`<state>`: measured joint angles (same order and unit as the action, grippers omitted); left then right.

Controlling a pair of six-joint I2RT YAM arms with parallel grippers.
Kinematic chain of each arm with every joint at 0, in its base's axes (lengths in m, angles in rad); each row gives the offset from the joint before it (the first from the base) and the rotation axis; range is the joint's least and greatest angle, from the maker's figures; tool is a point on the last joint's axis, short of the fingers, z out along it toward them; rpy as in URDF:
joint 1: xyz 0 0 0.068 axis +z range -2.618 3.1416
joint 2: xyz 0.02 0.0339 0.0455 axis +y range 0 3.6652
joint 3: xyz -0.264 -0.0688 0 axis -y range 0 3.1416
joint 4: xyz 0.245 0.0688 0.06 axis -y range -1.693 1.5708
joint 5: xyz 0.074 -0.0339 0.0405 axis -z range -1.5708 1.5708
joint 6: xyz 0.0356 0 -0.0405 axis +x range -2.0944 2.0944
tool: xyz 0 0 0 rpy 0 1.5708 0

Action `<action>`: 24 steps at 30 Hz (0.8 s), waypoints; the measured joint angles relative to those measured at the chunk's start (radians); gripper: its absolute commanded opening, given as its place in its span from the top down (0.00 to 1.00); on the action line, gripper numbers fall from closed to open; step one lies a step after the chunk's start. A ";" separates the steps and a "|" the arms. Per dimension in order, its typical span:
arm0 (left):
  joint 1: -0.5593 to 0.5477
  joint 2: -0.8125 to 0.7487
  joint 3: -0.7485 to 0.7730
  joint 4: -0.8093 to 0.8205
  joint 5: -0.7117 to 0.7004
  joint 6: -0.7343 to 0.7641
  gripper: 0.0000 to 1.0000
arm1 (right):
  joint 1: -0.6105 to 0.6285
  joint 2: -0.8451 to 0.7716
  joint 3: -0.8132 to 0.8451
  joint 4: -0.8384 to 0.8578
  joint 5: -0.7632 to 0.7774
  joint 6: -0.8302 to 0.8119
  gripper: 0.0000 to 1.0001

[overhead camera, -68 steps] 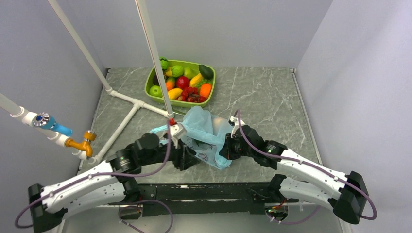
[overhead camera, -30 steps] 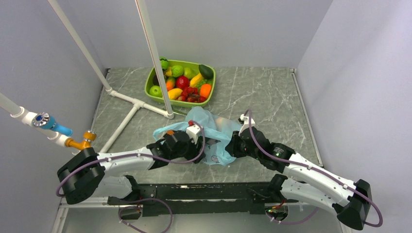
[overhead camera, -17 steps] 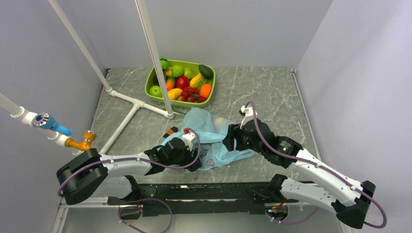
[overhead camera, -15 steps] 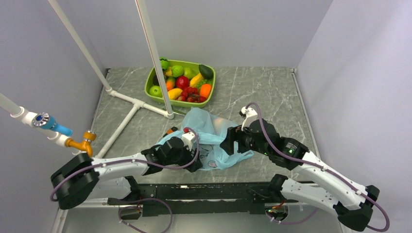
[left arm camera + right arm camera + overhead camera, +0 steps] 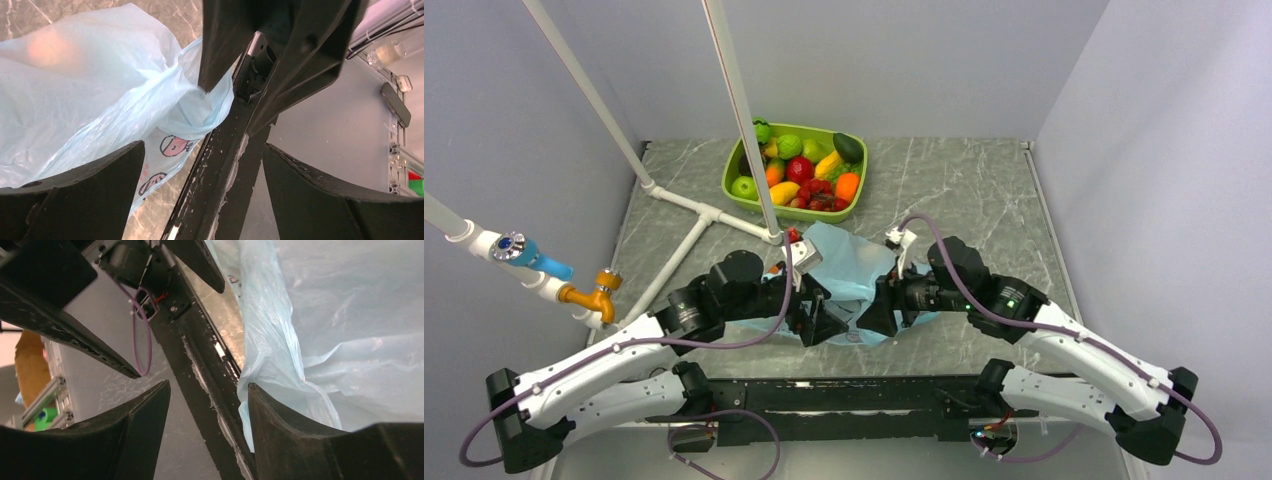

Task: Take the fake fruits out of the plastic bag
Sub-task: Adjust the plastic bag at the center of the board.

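The light blue plastic bag lies crumpled mid-table, its printed near edge toward the arms. My left gripper and right gripper face each other at that near edge. In the left wrist view the left gripper gapes wide and empty, with the bag beyond its left finger. A pink-orange peach glows through the film; the other fake fruits are hidden. The right gripper has its jaws apart. The bag brushes its right finger without being pinched.
A lime-green tray heaped with colourful toy fruit stands at the back. A white pipe frame and slanted pole rise on the left, near a faucet fitting. The black front rail runs just below both grippers.
My left gripper stayed at the bag's near edge, jaws widening. The right gripper moved left and nearer to face it. The bag bunched up between them.
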<state>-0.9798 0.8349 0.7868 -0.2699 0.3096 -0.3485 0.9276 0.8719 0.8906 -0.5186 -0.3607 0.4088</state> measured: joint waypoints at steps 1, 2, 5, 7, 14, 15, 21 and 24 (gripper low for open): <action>0.000 -0.006 0.023 -0.035 0.004 0.011 0.08 | 0.014 0.017 0.000 0.017 -0.010 0.000 0.41; 0.000 -0.014 0.048 -0.072 0.003 0.021 0.03 | 0.032 0.034 0.000 0.031 -0.016 -0.001 0.40; -0.001 -0.036 0.108 -0.158 -0.026 0.063 0.01 | 0.090 0.053 0.000 0.041 0.012 -0.008 0.28; -0.001 -0.039 0.163 -0.219 -0.075 0.109 0.01 | 0.113 0.040 0.000 0.038 0.066 -0.014 0.22; -0.001 0.109 0.297 -0.319 -0.206 0.329 0.01 | 0.116 -0.043 0.041 -0.069 0.309 -0.016 0.05; -0.001 0.143 0.291 -0.321 -0.214 0.362 0.01 | 0.116 -0.056 0.044 -0.071 0.306 -0.016 0.05; -0.001 0.303 0.259 -0.347 -0.261 0.491 0.01 | 0.117 -0.106 0.040 -0.023 0.142 -0.012 0.05; -0.003 0.377 0.275 -0.352 -0.286 0.540 0.04 | 0.122 -0.104 0.006 0.043 0.028 -0.013 0.11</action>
<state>-0.9829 1.2118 1.0615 -0.6224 0.0238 0.1913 1.0492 0.7677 0.8970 -0.4755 -0.3325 0.3962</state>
